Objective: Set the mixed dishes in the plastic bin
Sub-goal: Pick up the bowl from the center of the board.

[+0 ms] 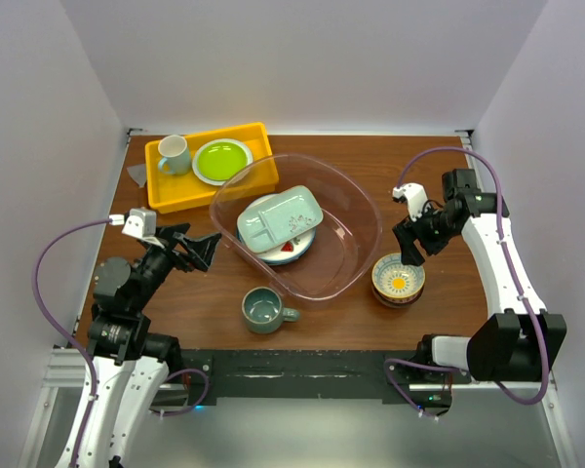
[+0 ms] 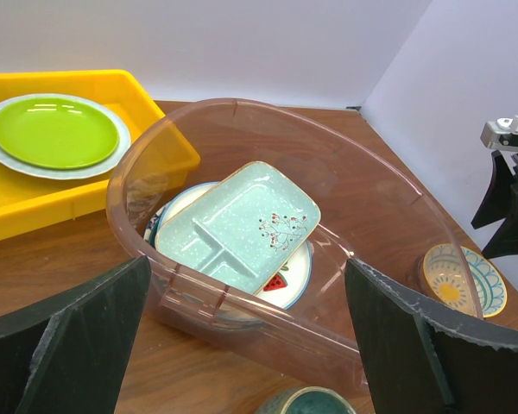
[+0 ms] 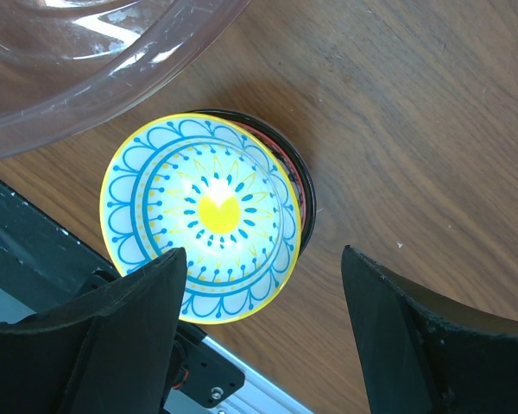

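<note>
The clear pinkish plastic bin [image 1: 361,210] stands mid-table and holds a pale-green divided tray [image 1: 279,216] lying on a white plate with a red fruit mark [image 1: 291,249]; both show in the left wrist view, tray [image 2: 237,224] over plate [image 2: 293,278]. A grey-green mug [image 1: 264,310] stands in front of the bin. A patterned bowl with a yellow centre [image 1: 398,278] sits stacked on a dark reddish bowl [image 3: 300,185] right of the bin. My left gripper [image 1: 201,250] is open and empty, left of the bin. My right gripper [image 1: 409,247] is open, just above the stacked bowls [image 3: 203,216].
A yellow tray [image 1: 166,195] at the back left holds a lime-green plate [image 1: 221,160] and a pale mug. White walls enclose the table on three sides. The table's front edge with a metal rail [image 3: 216,379] lies close by the bowls.
</note>
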Tool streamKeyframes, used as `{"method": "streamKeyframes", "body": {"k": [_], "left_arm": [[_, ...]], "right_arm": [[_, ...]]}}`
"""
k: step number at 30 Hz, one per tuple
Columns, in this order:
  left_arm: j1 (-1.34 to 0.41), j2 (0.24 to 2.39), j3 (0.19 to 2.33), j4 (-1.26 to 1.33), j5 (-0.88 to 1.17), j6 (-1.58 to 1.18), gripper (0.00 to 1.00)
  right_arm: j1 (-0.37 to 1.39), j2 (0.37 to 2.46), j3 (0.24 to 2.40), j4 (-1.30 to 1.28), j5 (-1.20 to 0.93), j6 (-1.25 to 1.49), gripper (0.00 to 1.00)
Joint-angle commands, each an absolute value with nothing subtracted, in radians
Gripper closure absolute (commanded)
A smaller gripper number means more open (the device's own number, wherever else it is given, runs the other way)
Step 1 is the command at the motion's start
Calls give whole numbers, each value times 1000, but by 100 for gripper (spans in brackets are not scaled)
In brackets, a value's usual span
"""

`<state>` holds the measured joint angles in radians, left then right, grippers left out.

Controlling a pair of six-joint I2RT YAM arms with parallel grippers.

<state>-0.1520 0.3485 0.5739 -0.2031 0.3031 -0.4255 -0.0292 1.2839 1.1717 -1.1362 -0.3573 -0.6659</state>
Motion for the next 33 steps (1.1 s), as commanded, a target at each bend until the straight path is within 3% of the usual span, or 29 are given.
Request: {"method": "streamKeyframes", "body": {"k": [1,22,33], "left_arm": [[-156,342,571,-169,304,-405,0],[-156,344,571,-169,305,-407,0],[-156,345,571,-169,304,-405,0]], "right_arm": [[-32,1285,1184,-1135,-377,-681,24],[-34,1308,1180,-1134,-380,-683,27],[-34,1342,1151,-1094,-354,-670,33]]}}
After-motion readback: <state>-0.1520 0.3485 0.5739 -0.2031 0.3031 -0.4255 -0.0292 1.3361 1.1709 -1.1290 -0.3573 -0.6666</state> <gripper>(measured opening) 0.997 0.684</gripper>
